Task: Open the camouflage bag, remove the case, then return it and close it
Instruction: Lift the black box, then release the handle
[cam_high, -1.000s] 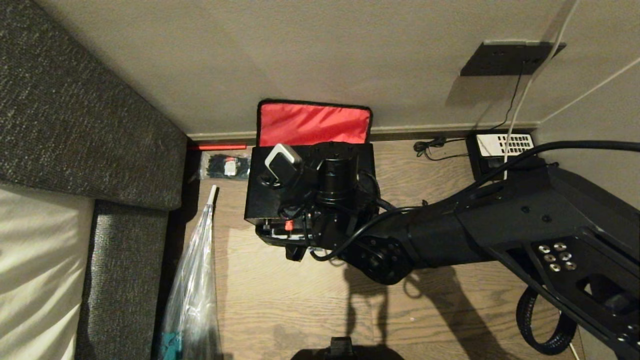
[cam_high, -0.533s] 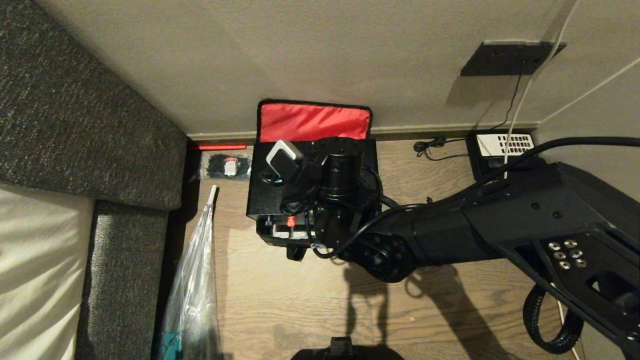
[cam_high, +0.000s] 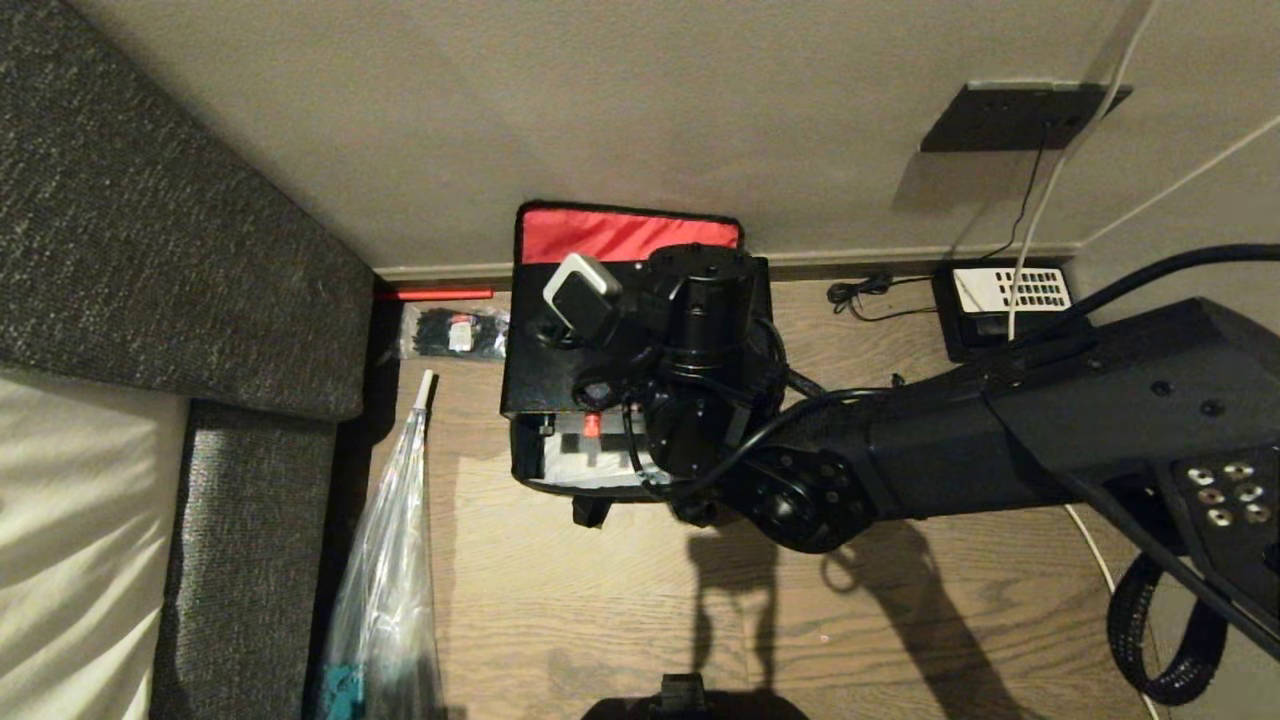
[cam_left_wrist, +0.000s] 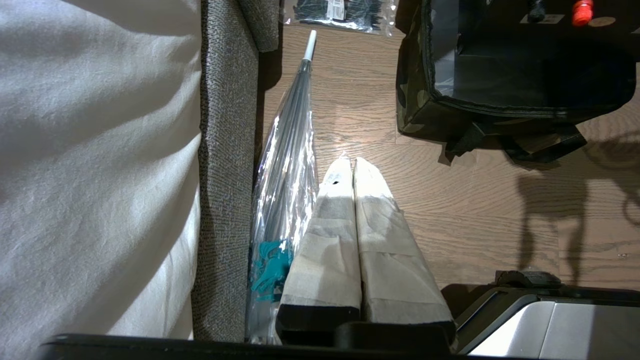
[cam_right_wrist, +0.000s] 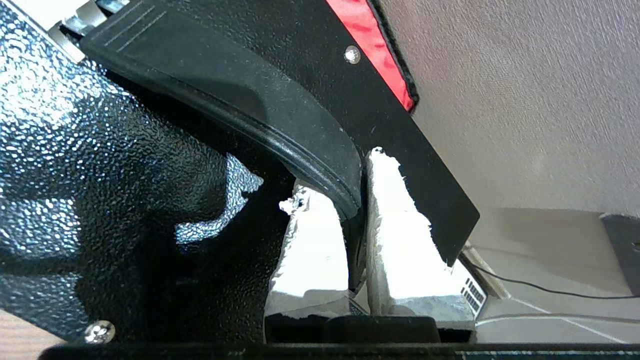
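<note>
Camouflage bag (cam_high: 560, 485) on the wood floor (cam_high: 560, 600) against the wall (cam_high: 600, 110), lid thrown back upright against that wall with red lining (cam_high: 600, 235) exposed. Case (cam_high: 535, 375) raised above the open bag, covering most of the lining and leaving only the bag's near rim and part of its interior visible beneath the near edge. Small red mark (cam_high: 591, 425) on the near long side of the case. Right gripper (cam_right_wrist: 356, 200) clamped on the black carry handle (cam_right_wrist: 240, 105) of the case, white padded fingers (cam_right_wrist: 395, 220) pressed either side of the handle's end, textured black case surface just beside them. Right arm (cam_high: 950, 450) reaching in from the right side of the head view, wrist above the case. Left gripper (cam_left_wrist: 353, 165) parked high over the floor, well apart from the bag, fingers pressed together with nothing between them. Folded clear umbrella (cam_left_wrist: 290, 150) lying along the grey sofa edge (cam_left_wrist: 225, 175), below the left gripper. Clear packet of black ties (cam_high: 455, 332) on the floor between sofa and bag. Black telephone with white keypad (cam_high: 1005, 300) on the floor by the wall, right of the bag.
</note>
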